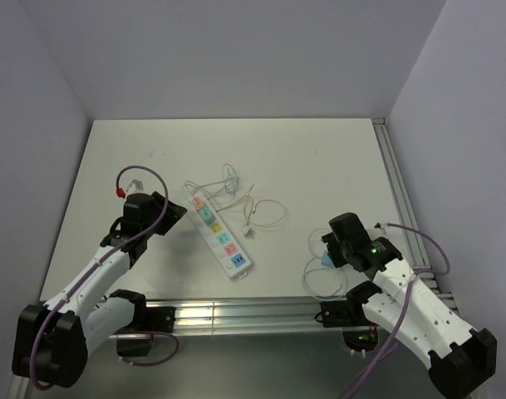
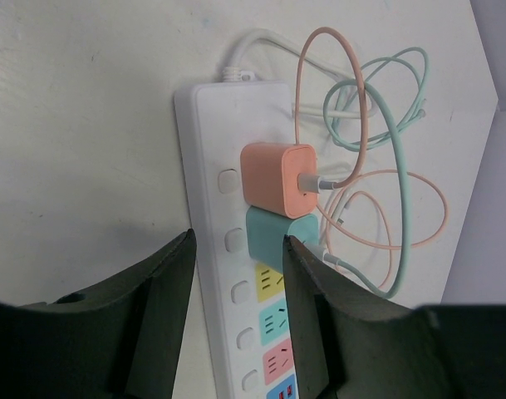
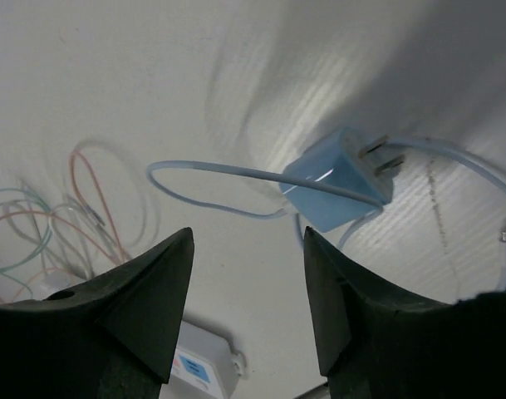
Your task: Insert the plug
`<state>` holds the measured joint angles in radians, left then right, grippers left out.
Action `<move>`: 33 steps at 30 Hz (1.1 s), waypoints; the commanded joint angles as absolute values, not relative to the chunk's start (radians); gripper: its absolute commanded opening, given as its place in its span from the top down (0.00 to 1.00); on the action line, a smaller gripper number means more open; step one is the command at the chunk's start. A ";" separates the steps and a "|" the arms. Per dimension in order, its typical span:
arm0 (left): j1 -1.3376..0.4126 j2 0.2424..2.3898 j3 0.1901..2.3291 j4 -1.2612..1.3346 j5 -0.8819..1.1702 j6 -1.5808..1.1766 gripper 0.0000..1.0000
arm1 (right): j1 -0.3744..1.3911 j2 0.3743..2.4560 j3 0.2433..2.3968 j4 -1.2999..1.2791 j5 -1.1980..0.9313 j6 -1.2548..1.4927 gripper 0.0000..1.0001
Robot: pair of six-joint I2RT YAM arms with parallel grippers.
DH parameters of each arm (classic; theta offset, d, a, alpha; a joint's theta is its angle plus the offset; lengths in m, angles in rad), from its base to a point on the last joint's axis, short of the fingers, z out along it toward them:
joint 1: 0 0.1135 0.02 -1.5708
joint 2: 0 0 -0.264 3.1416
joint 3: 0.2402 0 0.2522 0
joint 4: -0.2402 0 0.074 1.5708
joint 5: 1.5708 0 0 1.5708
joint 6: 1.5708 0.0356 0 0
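Observation:
A white power strip [image 1: 222, 239] lies on the table, also in the left wrist view [image 2: 211, 166]. An orange charger [image 2: 277, 179] and a teal charger [image 2: 273, 237] are plugged into its far sockets; the yellow, teal, pink and blue sockets are free. My left gripper [image 1: 178, 213] is open and empty, with the jaws in the air to the left of the strip. A light blue plug [image 3: 340, 181] with bare prongs lies on its side on the table, also in the top view [image 1: 325, 260]. My right gripper [image 3: 248, 241] is open and empty just above and beside it [image 1: 326, 246].
Orange, teal and white cables [image 1: 240, 199] tangle beyond the strip. The blue plug's cable [image 1: 323, 283] loops near the table's front edge. An aluminium rail [image 1: 402, 199] runs along the right side. The strip's near end shows in the right wrist view [image 3: 198, 366].

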<state>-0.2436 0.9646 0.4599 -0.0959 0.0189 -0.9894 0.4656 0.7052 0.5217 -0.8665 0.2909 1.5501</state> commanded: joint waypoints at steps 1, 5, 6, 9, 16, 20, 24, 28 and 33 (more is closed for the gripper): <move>-0.244 0.945 0.482 -0.098 0.023 -0.968 0.48 | 0.459 0.678 0.509 -0.968 0.356 1.680 0.34; -0.244 0.942 0.483 -0.097 0.028 -0.969 0.48 | 0.456 0.759 0.519 -0.991 0.350 1.683 0.13; -0.244 0.940 0.482 -0.092 0.034 -0.971 0.48 | 0.453 0.776 0.512 -0.973 0.344 1.681 0.13; -0.244 0.945 0.479 -0.084 0.044 -0.971 0.49 | 0.442 0.825 0.500 -0.925 0.322 1.680 0.13; -0.244 0.948 0.474 -0.078 0.061 -0.963 0.48 | 0.420 0.867 0.503 -0.891 0.278 1.730 0.32; -0.244 0.963 0.474 -0.069 0.074 -0.960 0.49 | 0.405 0.902 0.506 -0.874 0.278 1.729 0.34; -0.244 0.962 0.469 -0.060 0.078 -0.962 0.49 | 0.396 0.949 0.514 -0.867 0.270 1.717 0.35; -0.244 0.948 0.466 -0.069 0.083 -0.965 0.49 | 0.393 0.966 0.486 -0.832 0.268 1.712 0.43; -0.244 0.916 0.468 -0.104 0.078 -0.957 0.48 | 0.388 0.992 0.491 -0.782 0.288 1.651 0.74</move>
